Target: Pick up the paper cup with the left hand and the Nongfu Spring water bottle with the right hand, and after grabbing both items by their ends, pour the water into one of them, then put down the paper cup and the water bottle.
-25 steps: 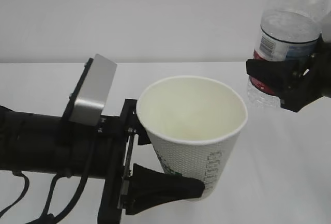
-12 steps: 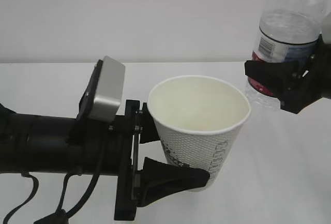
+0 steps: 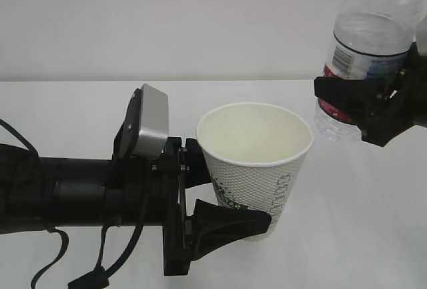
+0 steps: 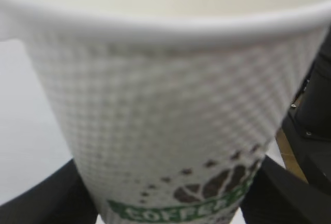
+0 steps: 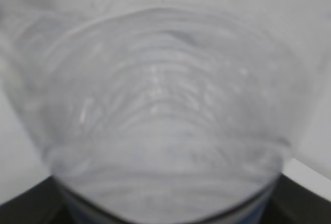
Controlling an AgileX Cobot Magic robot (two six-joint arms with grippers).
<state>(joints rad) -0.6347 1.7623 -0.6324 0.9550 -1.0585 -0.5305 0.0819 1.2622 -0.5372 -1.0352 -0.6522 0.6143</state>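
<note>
The white paper cup (image 3: pixel 257 162) with dotted print and a green logo is held above the table, nearly upright, mouth open. My left gripper (image 3: pixel 230 189) is shut on its lower half, one black finger (image 3: pixel 233 222) in front. The left wrist view is filled by the cup (image 4: pixel 170 105), with the left gripper (image 4: pixel 165 206) clamping its sides. The Nongfu Spring water bottle (image 3: pixel 367 42) hangs at upper right, with my right gripper (image 3: pixel 370 99) shut on its label band and its top cut off by the frame. A water line shows inside it. The bottle (image 5: pixel 165 120) is a blur in the right gripper (image 5: pixel 165 211).
The white table (image 3: pixel 373 222) runs back to a plain pale wall. My left arm, with its grey block (image 3: pixel 150 129) and hanging cables, lies low across the left half. A gap separates the cup's rim from the bottle.
My left arm has slid right with the cup, which now sits lower and more upright. The right gripper and bottle have hardly moved.
</note>
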